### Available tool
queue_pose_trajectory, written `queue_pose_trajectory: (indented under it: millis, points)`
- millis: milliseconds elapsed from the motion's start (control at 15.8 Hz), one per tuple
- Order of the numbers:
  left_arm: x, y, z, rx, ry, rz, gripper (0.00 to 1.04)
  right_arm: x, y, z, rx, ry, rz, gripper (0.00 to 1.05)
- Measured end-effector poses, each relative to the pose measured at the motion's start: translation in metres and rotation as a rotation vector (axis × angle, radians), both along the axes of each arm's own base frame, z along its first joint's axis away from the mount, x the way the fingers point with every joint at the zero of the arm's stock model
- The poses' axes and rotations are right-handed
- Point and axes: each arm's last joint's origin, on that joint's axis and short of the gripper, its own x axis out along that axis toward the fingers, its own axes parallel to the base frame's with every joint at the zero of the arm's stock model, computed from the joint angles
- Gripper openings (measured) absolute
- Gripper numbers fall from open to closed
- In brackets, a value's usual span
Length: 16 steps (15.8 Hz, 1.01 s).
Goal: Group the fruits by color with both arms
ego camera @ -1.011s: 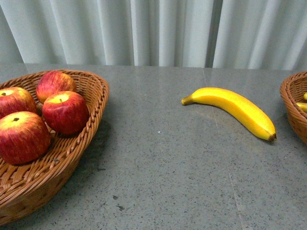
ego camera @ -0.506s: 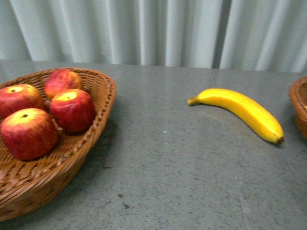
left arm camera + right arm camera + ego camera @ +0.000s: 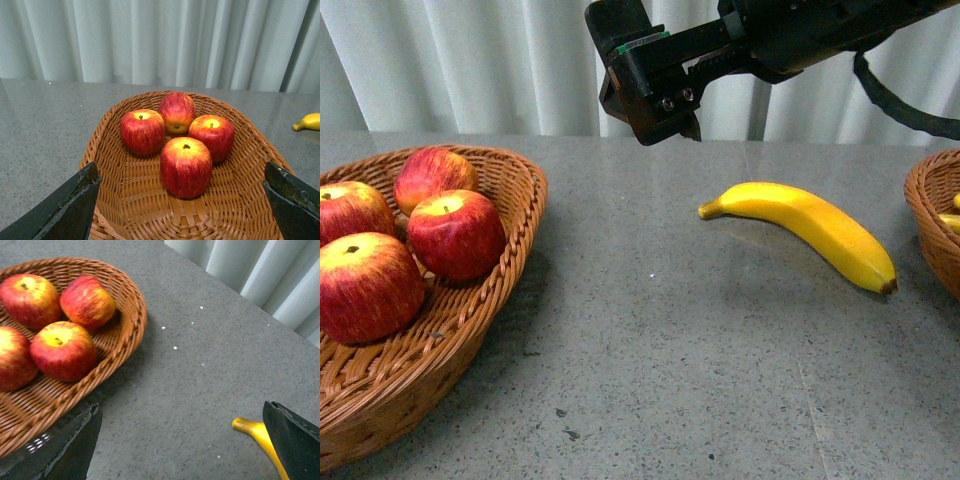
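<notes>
Your right gripper (image 3: 665,122) hung above the counter (image 3: 660,340), reaching in from the right, up and to the left of the loose banana (image 3: 805,226) and not touching it. In its wrist view the jaws stood wide apart and empty, with the banana's stem end (image 3: 255,435) just inside the gap near one jaw. I judged that as staging for a pick, not a grasp: jaws spread so they could straddle the fruit.

The banana lay flat on the counter, curved, stem toward the middle, brown tip toward the right basket (image 3: 932,220). A bit of yellow (image 3: 950,222) showed inside that basket, probably the other banana, though too little showed to be sure. So the right basket read as the yellow bin, and the near arm taking this banana made sense.

Four apples (image 3: 186,167) sat bunched in the left basket (image 3: 107,150), touching each other. The red side looked done.

Your left gripper (image 3: 182,210) was out of the front view. Its wrist view showed jaws spread wide, empty, with the apple basket between them. It looked parked there, likely because nothing red was left out.

Remaining work, as I judged it: that one banana. For a stable hold, you'd have needed to shift right and down over its mid-body rather than the thin stem.
</notes>
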Motion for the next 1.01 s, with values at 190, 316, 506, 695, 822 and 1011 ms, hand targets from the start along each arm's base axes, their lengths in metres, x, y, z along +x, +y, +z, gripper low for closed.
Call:
queue_pose_trajectory:
  millis: [190, 316, 506, 695, 822, 1011]
  points:
    - [0.0, 0.0, 0.0, 0.0, 0.0, 0.0, 0.98, 0.037, -0.002, -0.017, -0.108, 0.011, -0.056, 0.98]
    - [0.0, 0.0, 0.0, 0.0, 0.0, 0.0, 0.98, 0.056, -0.007, -0.034, -0.185, 0.038, -0.093, 0.98]
    - [0.0, 0.0, 0.0, 0.0, 0.0, 0.0, 0.98, 0.075, -0.027, -0.048, -0.253, 0.083, -0.141, 0.98]
    - [0.0, 0.0, 0.0, 0.0, 0.0, 0.0, 0.98, 0.086, -0.044, -0.057, -0.308, 0.142, -0.175, 0.98]
    - [0.0, 0.0, 0.0, 0.0, 0.0, 0.0, 0.98, 0.091, -0.049, -0.067, -0.351, 0.183, -0.177, 0.98]
    - [0.0, 0.0, 0.0, 0.0, 0.0, 0.0, 0.98, 0.096, -0.053, -0.082, -0.411, 0.219, -0.192, 0.98]
